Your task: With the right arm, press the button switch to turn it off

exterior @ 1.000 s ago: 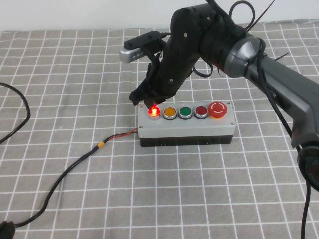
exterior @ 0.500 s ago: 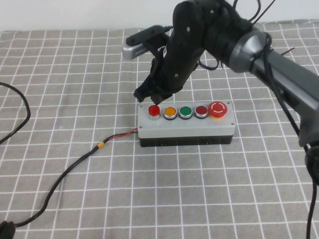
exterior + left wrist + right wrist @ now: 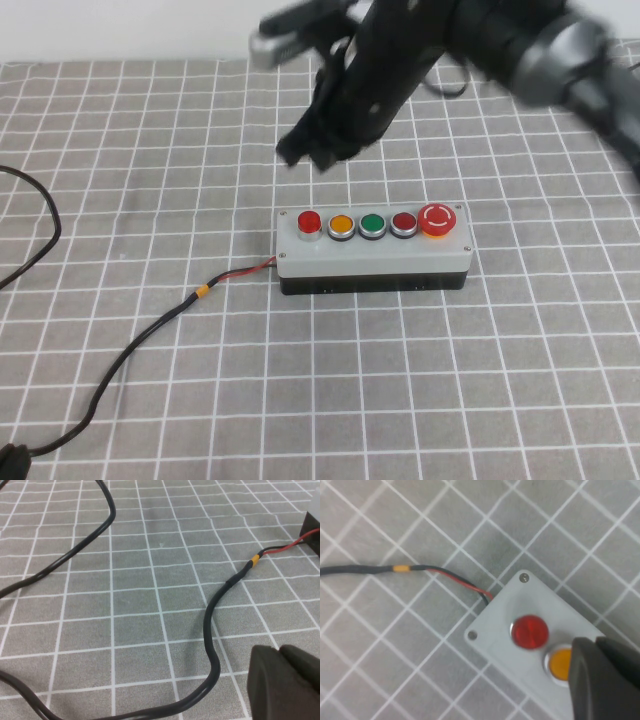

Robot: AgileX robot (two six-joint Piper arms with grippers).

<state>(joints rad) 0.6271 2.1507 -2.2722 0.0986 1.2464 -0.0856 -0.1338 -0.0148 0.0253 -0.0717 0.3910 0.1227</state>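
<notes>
High view: the right arm is reaching in from the far right corner of the desk, its right end effector hanging in the air above and behind the grey box, apart from it; blurred, so I cannot tell whether its fingers are together or apart. The button switch is sitting unlit at the box's left end, beside an orange button. A black cable is trailing toward the near left corner.

Left wrist view: the left end effector is resting low over the checked cloth near the cable; finger state not readable.

Right wrist view: the button switch is lying below, untouched.
</notes>
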